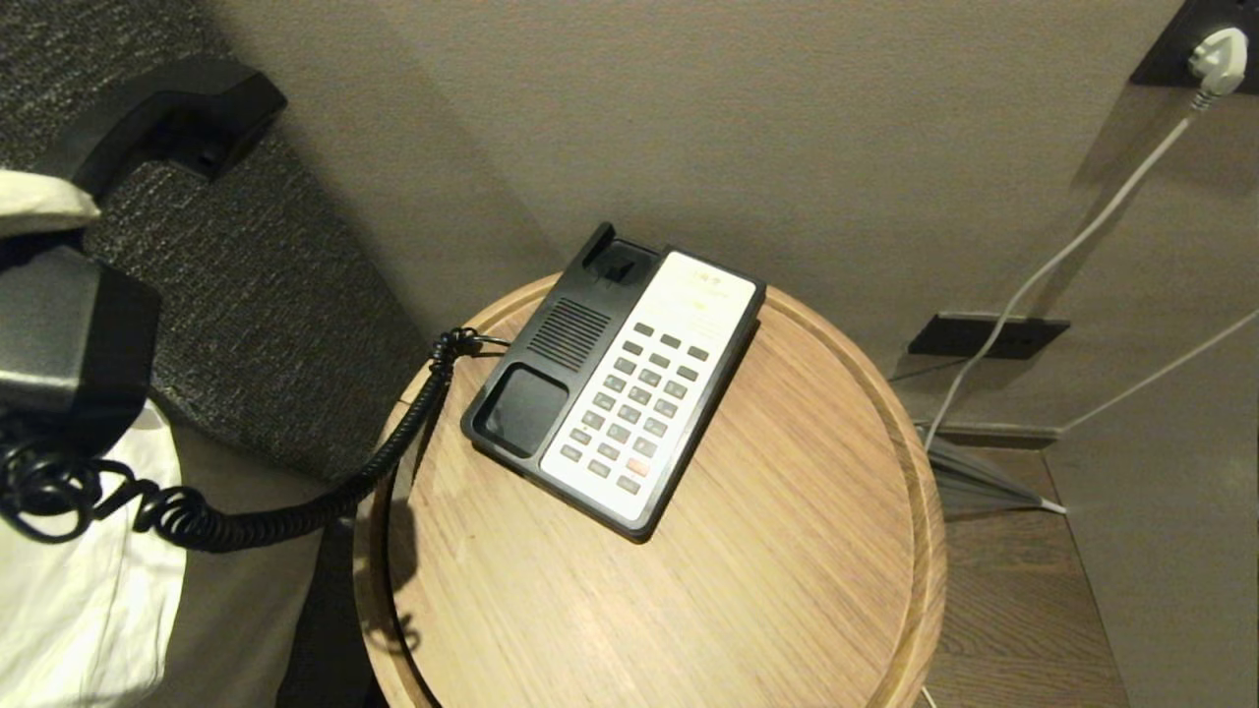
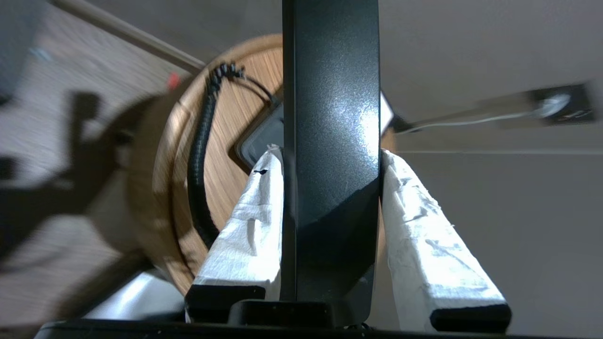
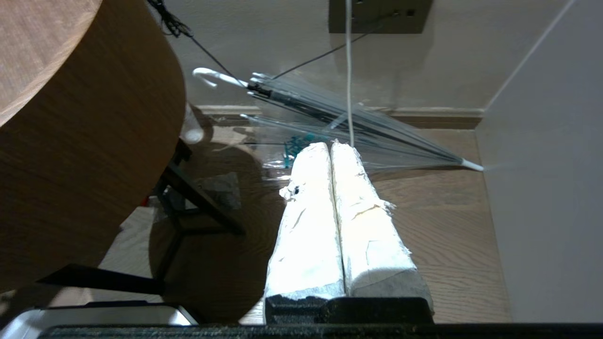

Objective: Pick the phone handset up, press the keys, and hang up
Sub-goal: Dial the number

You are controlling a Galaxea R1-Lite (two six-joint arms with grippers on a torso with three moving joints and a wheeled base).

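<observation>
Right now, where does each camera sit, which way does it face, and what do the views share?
Head: high, looking down on the round table and phone base; left gripper at the edge holding the phone handset.
Left wrist: behind white fingers clamping the handset, table beyond.
Right wrist: low beside the table, facing floor and umbrella; fingers shut.
Shared: table in all three views.

The head view looks steeply down on the round table (image 1: pixel 689 551), whose left edge the close-in left wrist view shares.
</observation>
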